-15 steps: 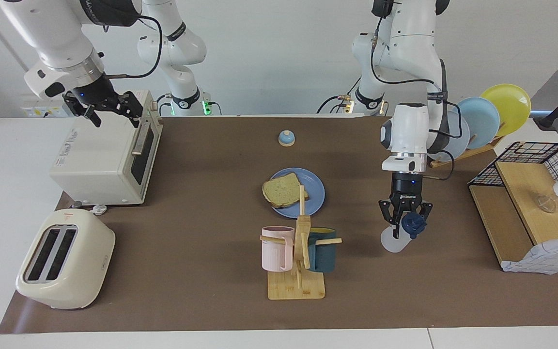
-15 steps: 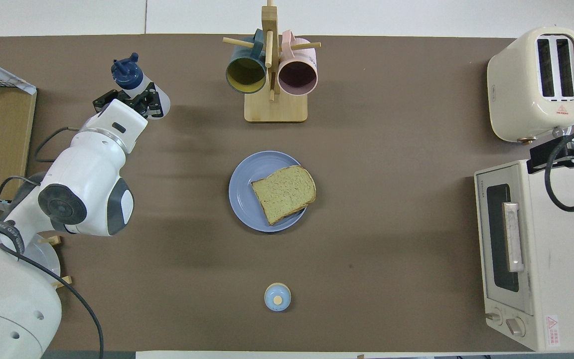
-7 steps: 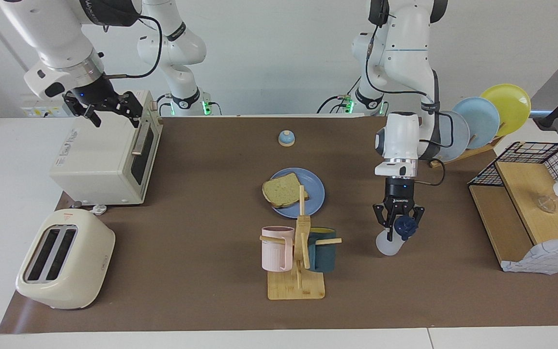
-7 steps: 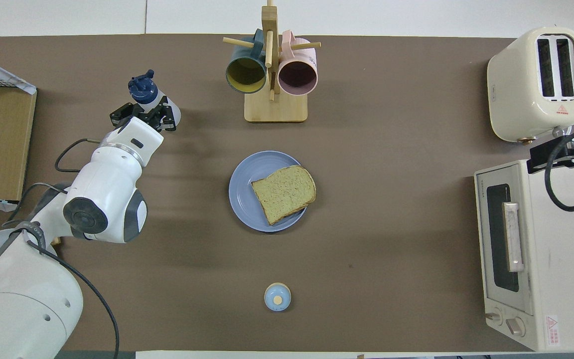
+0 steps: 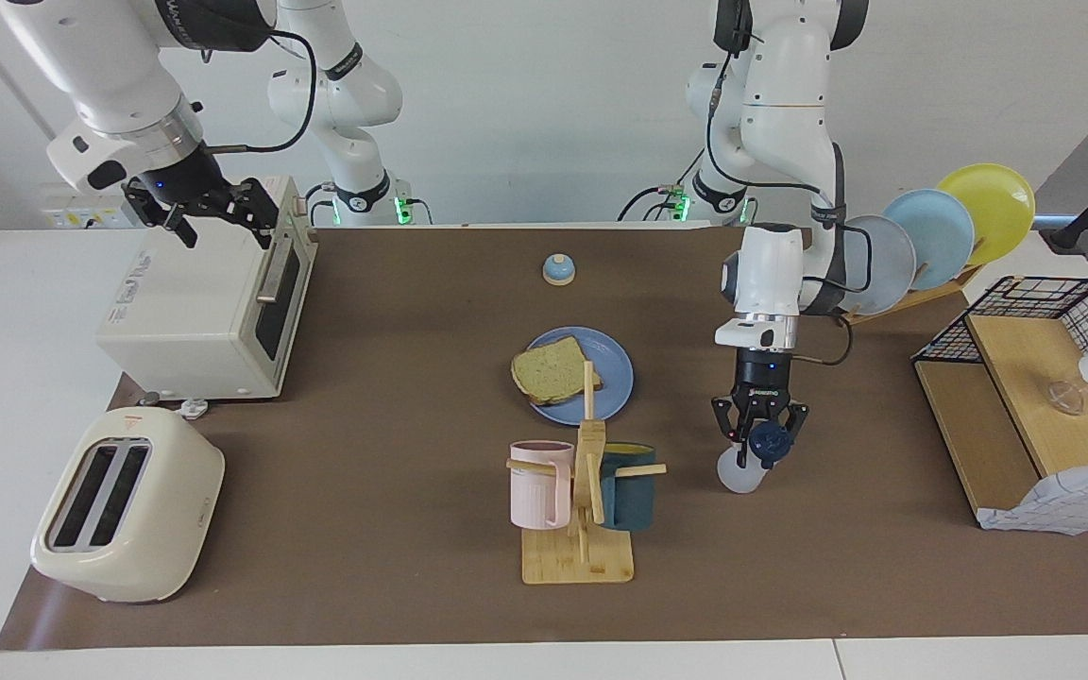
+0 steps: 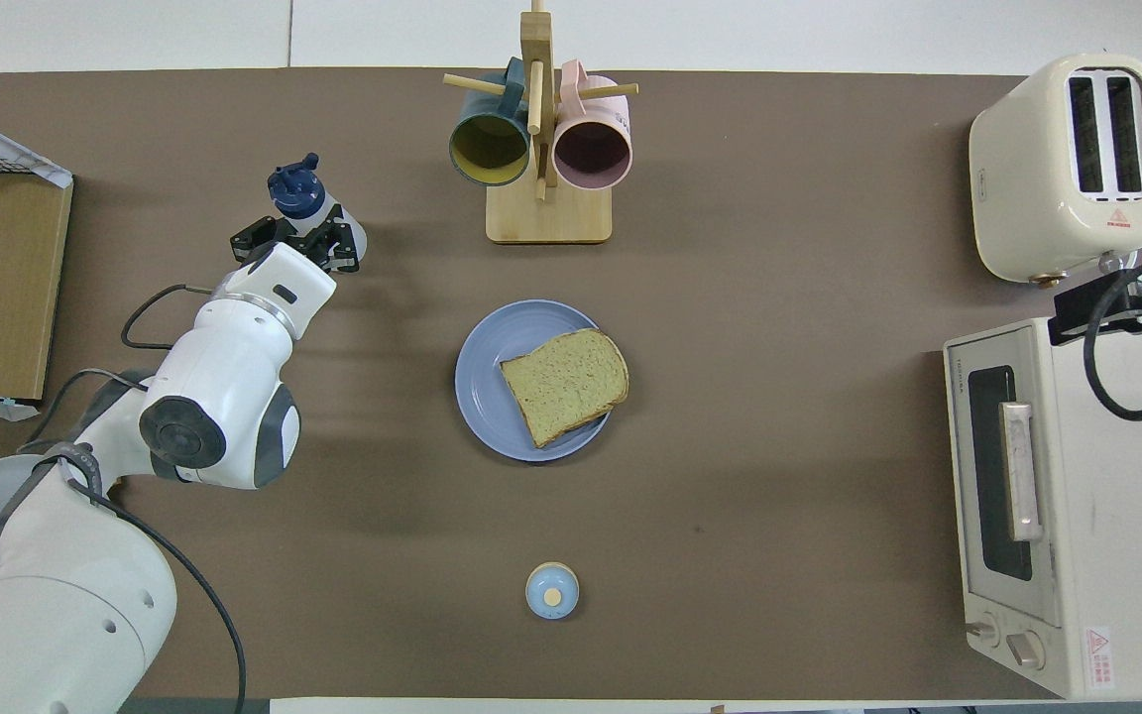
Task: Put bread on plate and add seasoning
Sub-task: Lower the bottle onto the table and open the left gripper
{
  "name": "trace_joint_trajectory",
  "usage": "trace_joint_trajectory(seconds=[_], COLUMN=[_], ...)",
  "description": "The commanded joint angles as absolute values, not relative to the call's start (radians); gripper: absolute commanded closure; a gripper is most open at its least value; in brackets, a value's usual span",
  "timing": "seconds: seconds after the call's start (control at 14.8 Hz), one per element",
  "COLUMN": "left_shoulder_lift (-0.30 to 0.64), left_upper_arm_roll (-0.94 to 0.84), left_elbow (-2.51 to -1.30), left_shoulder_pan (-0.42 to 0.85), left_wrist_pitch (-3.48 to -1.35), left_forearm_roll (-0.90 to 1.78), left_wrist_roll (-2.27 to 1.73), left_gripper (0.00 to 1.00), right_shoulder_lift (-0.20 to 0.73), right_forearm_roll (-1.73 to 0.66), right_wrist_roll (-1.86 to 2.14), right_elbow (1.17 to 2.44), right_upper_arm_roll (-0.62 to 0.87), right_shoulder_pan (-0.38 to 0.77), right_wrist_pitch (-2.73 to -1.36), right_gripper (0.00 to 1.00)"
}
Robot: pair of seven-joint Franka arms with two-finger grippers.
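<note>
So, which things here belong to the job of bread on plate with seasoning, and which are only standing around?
Belong to the job:
- bread, on the plate
- seasoning bottle, gripped by the left gripper above the table

Just lying about:
- mug rack
- bell
- toaster
- oven, with the waiting right gripper over it

Robotics lab, staged as a kitchen. Two arms are mounted at a desk [image 5: 393, 586] covered by a brown mat, cables exposed, bare white walls. Kitchen props are laid out: toaster [image 5: 126, 519], oven [image 5: 209, 316], mug rack [image 5: 582, 510], plate rack [image 5: 931, 236].
</note>
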State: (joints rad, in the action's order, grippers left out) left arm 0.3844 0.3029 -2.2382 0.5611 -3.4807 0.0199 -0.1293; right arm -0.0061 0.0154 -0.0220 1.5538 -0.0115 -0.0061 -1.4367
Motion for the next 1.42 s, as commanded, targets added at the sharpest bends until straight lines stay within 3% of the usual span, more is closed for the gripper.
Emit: trace_joint_trajectory(seconds=[0.0, 0.34, 0.54, 0.68, 1.36], left_shoulder_lift=[0.382, 0.376, 0.373, 0.368, 0.348], left_upper_arm_roll=[0.313, 0.313, 0.313, 0.313, 0.314], left_elbow=[-2.270, -2.295, -2.310, -2.318, -2.362], left_shoulder_pan=[0.577, 0.577, 0.577, 0.577, 0.577], left_wrist_pitch=[-3.505, -3.502, -3.501, -3.499, -3.499], left_forearm_roll=[0.028, 0.028, 0.028, 0.028, 0.029], left_wrist_roll=[-0.130, -0.132, -0.133, -0.133, -0.130], left_gripper=[1.00, 0.69, 0.32, 0.00, 0.00], right_shoulder_lift=[-0.018, -0.018, -0.018, -0.018, -0.018], right_forearm_roll=[-0.006, -0.005, -0.005, -0.005, -0.005], right_wrist_roll=[-0.011, -0.011, -0.011, -0.011, -0.011], right_elbow=[1.572, 1.572, 1.572, 1.572, 1.572], right_upper_arm_roll=[-0.011, -0.011, -0.011, -0.011, -0.011], right_shoulder_pan=[-0.014, -0.014, -0.014, -0.014, -0.014], right_wrist_pitch=[-1.445, -1.445, -1.445, -1.445, -1.445], right_gripper=[0.00, 0.00, 0.00, 0.00, 0.00])
